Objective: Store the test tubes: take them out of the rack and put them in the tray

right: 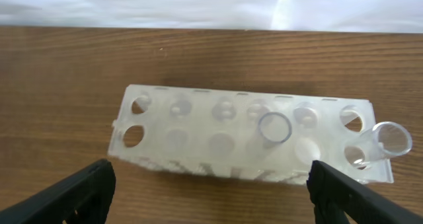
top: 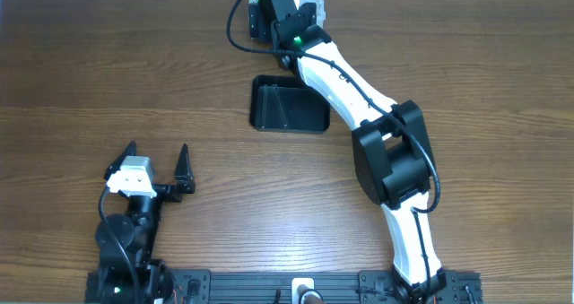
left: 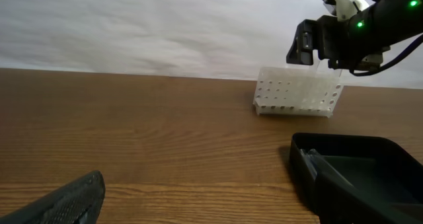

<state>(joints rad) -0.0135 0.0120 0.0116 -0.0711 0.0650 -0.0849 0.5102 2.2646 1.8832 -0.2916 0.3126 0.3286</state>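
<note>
Right pincer (right: 211,176) spread above rack (right: 173,143), two test tubes (right: 262,147) inside, black tray (top: 289,107) nearby

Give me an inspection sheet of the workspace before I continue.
Surface: wooden table.
Job's things: clear rack holding two tubes, one of them at an end hole; black tray beside the rack, tubes seen inside.
Clutter: nothing seen.
Claws: left claw open, near its base; right claw open above the rack.
Cables: black cable loops at the right wrist.
Surroundings: white backdrop behind the table.
</note>
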